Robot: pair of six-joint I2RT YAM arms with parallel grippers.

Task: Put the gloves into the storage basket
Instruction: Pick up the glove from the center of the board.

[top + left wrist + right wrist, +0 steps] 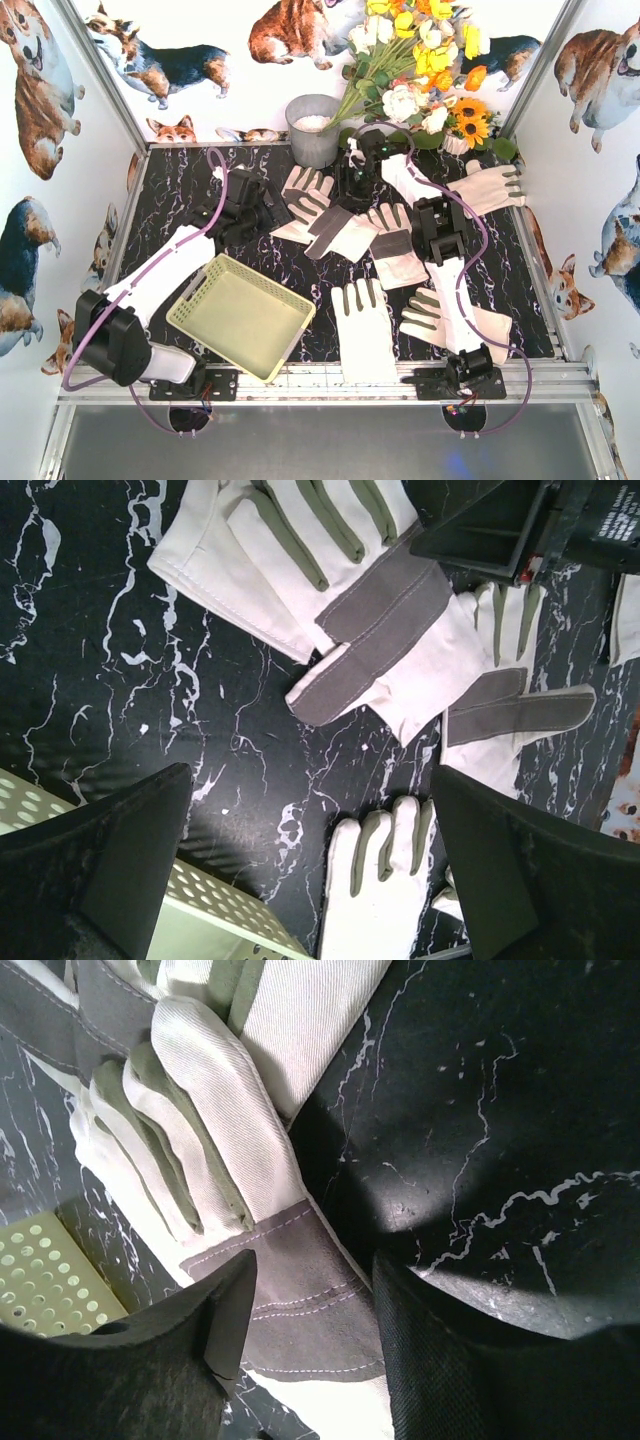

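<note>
Several white gloves with grey patches lie scattered on the black marbled table. The pale yellow-green storage basket (pixel 240 315) stands near left and holds nothing I can see. My right gripper (pixel 352 190) is low over the overlapping gloves (pixel 340 235) at centre. In the right wrist view its jaws (pixel 310 1300) straddle a glove's grey cuff (pixel 300 1290), still apart, with the cuff filling the space between them. My left gripper (pixel 262 205) hangs wide open above bare table. Its fingers (pixel 100 860) frame a flat glove (pixel 375 890) and the basket corner (pixel 200 910).
A grey metal bucket (pixel 314 128) and a bunch of artificial flowers (pixel 420 60) stand at the back. More gloves lie at back right (pixel 490 190) and near right (pixel 430 315), by the right arm. Printed walls close in the table.
</note>
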